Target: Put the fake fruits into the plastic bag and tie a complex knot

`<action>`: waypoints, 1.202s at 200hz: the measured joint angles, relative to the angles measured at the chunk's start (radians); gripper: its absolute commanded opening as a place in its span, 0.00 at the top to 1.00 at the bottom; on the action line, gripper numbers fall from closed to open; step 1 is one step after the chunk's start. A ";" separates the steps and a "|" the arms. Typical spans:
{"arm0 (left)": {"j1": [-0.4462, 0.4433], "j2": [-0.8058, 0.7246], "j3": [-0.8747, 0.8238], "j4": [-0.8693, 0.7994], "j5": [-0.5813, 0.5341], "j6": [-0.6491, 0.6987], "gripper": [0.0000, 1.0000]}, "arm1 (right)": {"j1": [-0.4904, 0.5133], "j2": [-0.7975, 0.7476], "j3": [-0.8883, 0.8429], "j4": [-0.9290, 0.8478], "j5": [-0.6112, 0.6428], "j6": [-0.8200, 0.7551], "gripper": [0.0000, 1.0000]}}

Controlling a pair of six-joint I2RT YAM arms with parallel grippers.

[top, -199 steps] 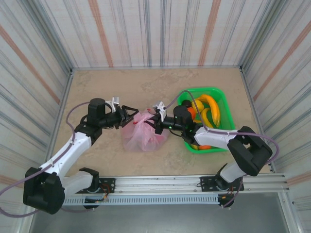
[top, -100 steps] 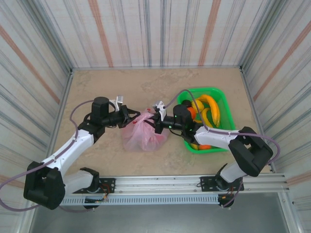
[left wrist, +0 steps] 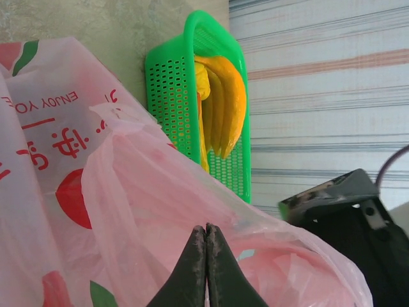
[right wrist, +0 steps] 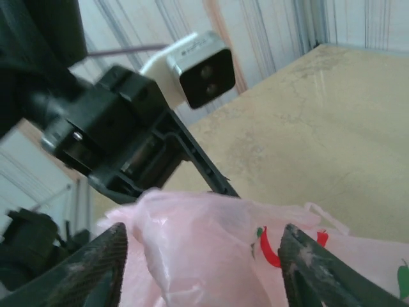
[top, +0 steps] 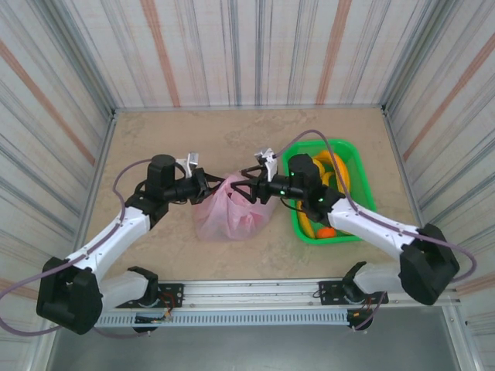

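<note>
Pinching the pink plastic bag [top: 230,212] on the middle of the table [top: 178,139], just left of the green basket [top: 357,158] of fake bananas [top: 338,171], the left gripper [left wrist: 206,230] is clamping its jaws together while the right gripper [right wrist: 203,233] is straddling the bag's top, spread wide; probably mouth-opening, next needing a right-side rim grip.

On the plastic bag [left wrist: 128,192], red printed lettering [left wrist: 61,98] was seen upside down in the left wrist view, and "ENJOY YO" could be read before the line was cut off by a fold of the bag. Just beneath it, beyond a short red dash, a row of larger red East Asian characters [left wrist: 70,142] was printed on the same pink film, likewise inverted and creased by the folds, so that they could not be read with certainty.
</note>
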 measured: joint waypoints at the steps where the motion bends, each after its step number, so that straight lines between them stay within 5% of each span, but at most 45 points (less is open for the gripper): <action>1: 0.000 0.000 0.000 0.000 0.000 0.000 1.00 | 0.000 -0.003 0.001 -0.005 0.002 -0.002 0.20; 24: 0.000 -0.008 0.000 0.000 0.006 0.000 1.00 | -0.012 -0.132 0.006 -0.166 0.038 -0.008 0.15; 70: 0.000 -0.011 0.000 0.000 0.006 0.000 1.00 | -0.058 -0.286 0.006 -0.410 0.064 -0.013 0.21; 240: -0.006 -0.011 0.000 0.000 0.006 0.000 1.00 | -0.057 -0.069 0.010 -0.449 -0.012 0.077 0.49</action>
